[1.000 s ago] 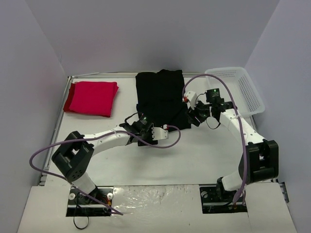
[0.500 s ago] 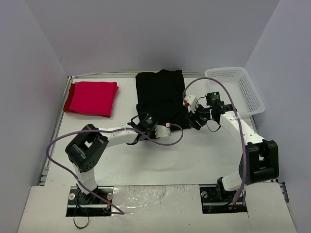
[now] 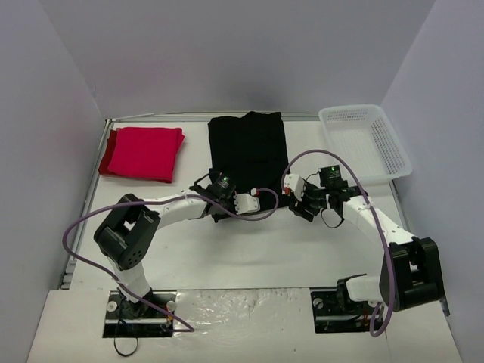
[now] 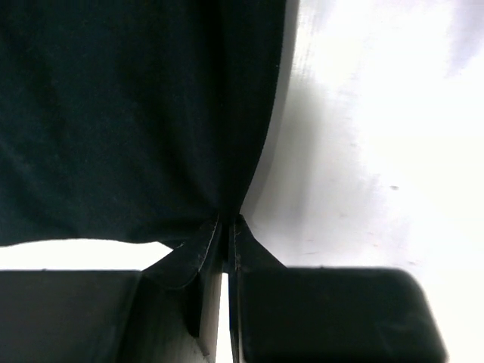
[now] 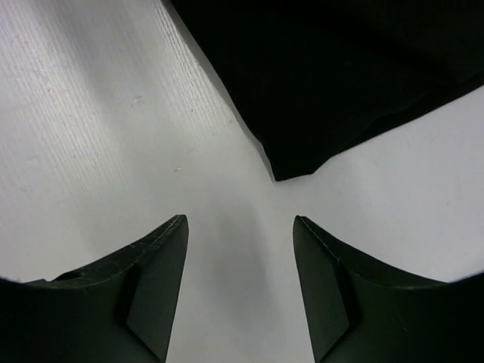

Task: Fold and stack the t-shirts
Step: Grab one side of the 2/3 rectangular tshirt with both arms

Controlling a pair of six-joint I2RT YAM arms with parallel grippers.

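Black t-shirt (image 3: pixel 248 144) is pinched at its edge by left pincer (image 4: pixel 225 224).

White arms with bulky black joints: left arm (image 3: pixel 170 206) at lower left, right arm (image 3: pixel 374 219) at lower right, each trailing a looping purple cable (image 3: pixel 321 151). The right gripper (image 5: pixel 240 223) has black wedge-shaped jaws.

Your top camera looks down over the whole white table (image 3: pixel 302 249). Both wrist cameras sit close over the large black cloth t-shirt (image 3: pixel 248 147), at its near edge.

soft even light; wrist views glare white.
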